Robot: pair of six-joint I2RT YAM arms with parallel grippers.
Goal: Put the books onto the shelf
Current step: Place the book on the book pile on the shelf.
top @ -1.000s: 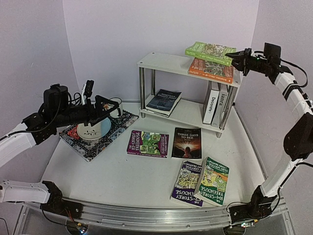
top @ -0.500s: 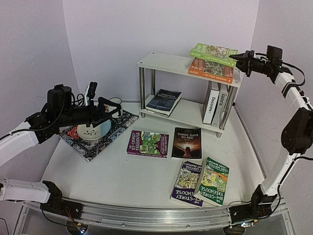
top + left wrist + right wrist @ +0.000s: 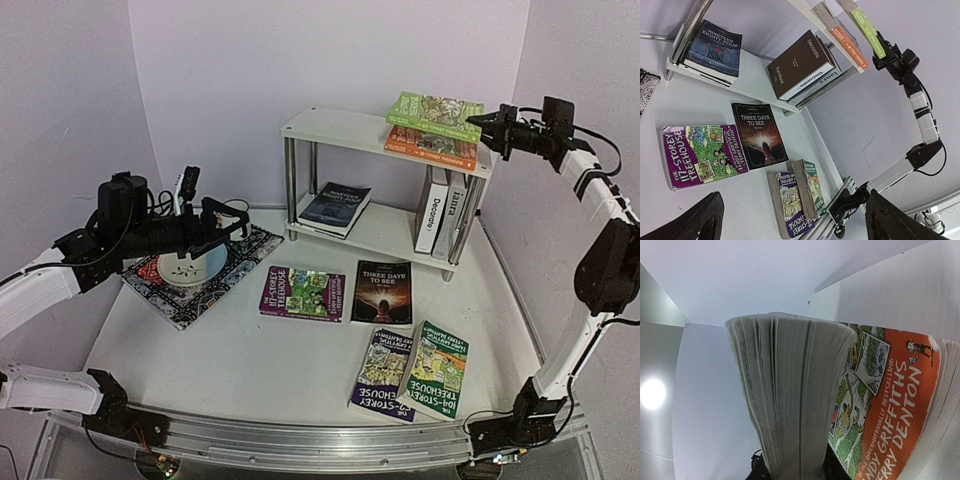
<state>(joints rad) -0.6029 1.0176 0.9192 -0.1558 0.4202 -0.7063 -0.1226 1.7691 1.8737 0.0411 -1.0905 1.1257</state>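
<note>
in my right wrist view the green book [image 3: 790, 390] sits so close that its page block is blurred, and it covers the right gripper's [image 3: 480, 120] jaws; only a dark sliver shows at the bottom edge. the orange book [image 3: 890, 405] runs off the right and bottom edges. from the left wrist, the left gripper's [image 3: 222, 222] jaws are dark shapes cut by the bottom edge. from above, that gripper hides part of the bowl [image 3: 190, 268].

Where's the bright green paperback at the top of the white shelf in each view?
Top external: bright green paperback upper right, topmost book.
Left wrist: bright green paperback top right, spine-on.
Right wrist: bright green paperback, page edges filling the centre.
Shared landmark: orange paperback beneath it.
</note>
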